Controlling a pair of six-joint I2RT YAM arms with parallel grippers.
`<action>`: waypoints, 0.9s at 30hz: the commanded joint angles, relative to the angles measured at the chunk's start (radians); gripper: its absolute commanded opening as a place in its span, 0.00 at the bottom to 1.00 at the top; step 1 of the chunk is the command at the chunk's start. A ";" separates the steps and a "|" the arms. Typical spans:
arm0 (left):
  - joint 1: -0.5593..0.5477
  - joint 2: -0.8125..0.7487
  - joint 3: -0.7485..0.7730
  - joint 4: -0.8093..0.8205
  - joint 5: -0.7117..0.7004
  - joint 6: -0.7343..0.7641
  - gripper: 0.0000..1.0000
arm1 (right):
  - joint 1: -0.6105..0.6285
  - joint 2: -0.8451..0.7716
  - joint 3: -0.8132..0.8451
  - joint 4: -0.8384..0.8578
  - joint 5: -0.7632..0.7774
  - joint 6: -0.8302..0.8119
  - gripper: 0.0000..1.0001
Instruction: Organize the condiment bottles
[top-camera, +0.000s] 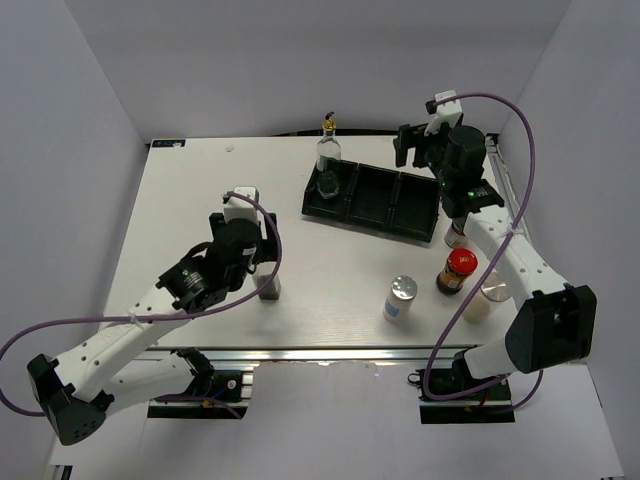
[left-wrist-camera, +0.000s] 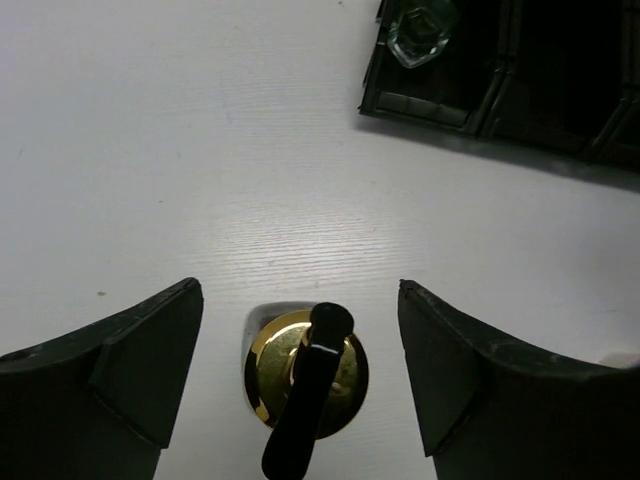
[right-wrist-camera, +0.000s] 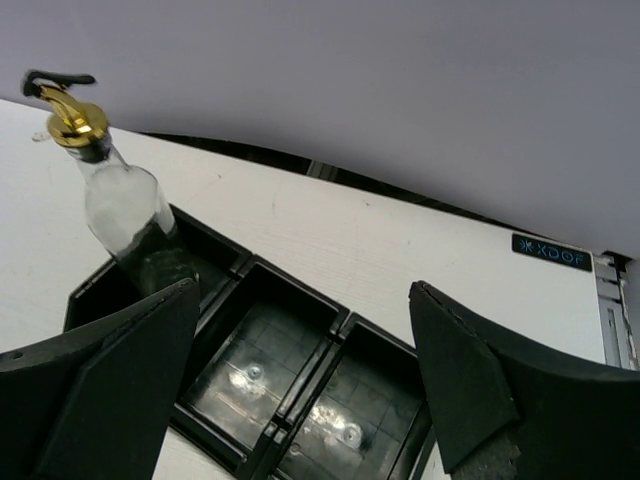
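While one glass bottle (top-camera: 328, 160) stands in the left compartment of the tray (top-camera: 372, 195), a second bottle (left-wrist-camera: 305, 375) stands on the table (top-camera: 200, 200) between the spread fingers (left-wrist-camera: 130, 370) of the left gripper (left-wrist-camera: 298, 300).
Neither finger touches its gold cap; the right gripper (right-wrist-camera: 300, 300), likewise spread and empty, hovers over the tray.

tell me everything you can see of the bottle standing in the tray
The glass bottle is tall and clear, with a rounded shoulder, a narrow neck, a gold collar and a black lever spout. It stands upright in the left-end compartment of the black tray. Only the tray touches it.
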 joint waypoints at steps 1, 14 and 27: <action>-0.006 0.000 -0.007 -0.010 -0.044 -0.016 0.85 | -0.020 -0.007 -0.025 0.020 0.000 -0.001 0.89; -0.022 0.117 0.014 0.146 -0.012 0.019 0.01 | -0.058 -0.163 -0.153 -0.026 0.015 0.194 0.89; -0.024 0.244 0.229 0.453 -0.021 0.214 0.00 | -0.058 -0.478 -0.507 0.039 0.174 0.282 0.89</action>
